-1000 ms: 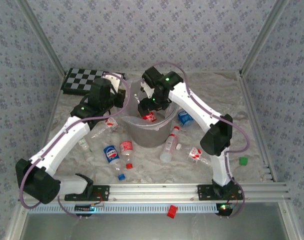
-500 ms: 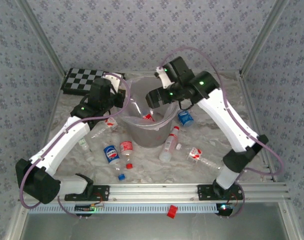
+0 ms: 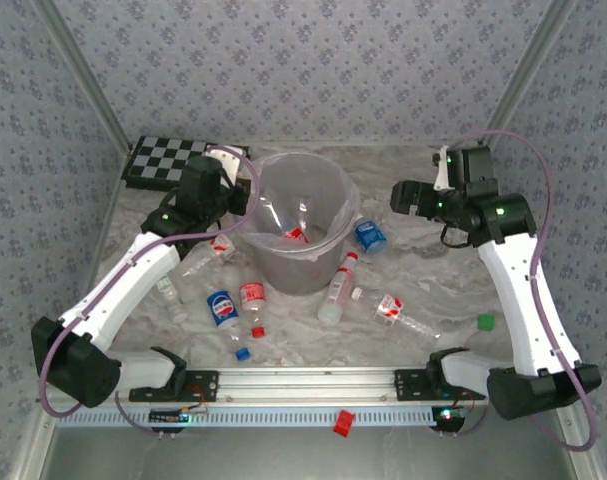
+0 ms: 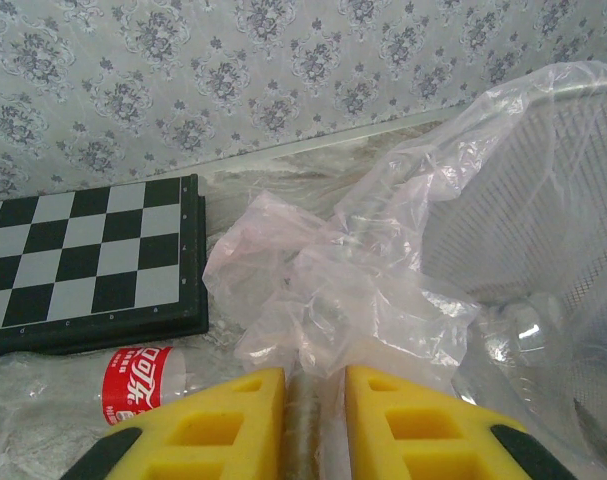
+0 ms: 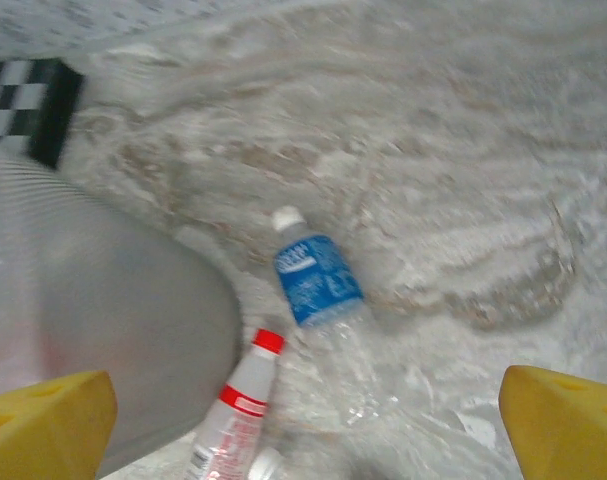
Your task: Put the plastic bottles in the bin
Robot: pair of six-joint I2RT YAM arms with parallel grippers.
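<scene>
Lying just below the spread right hand (image 3: 402,196), the blue bottle (image 5: 316,280) is seen, cap pointed away, nearer this arm. The left hand (image 4: 313,420) is pinched on the bag (image 4: 313,290).

Marbled table (image 3: 433,270); bears bin (image 3: 293,270) centrally, chequered board (image 3: 168,160) at ten o'clock, plastic bottles (image 3: 222,307) from nine through six to three, green cap (image 3: 486,322) at four.

2 arms: white links (image 3: 133,275), black joints (image 3: 73,365), green lights (image 3: 500,209), mauve cables (image 3: 495,133), yellow claw pads (image 4: 223,420).
</scene>
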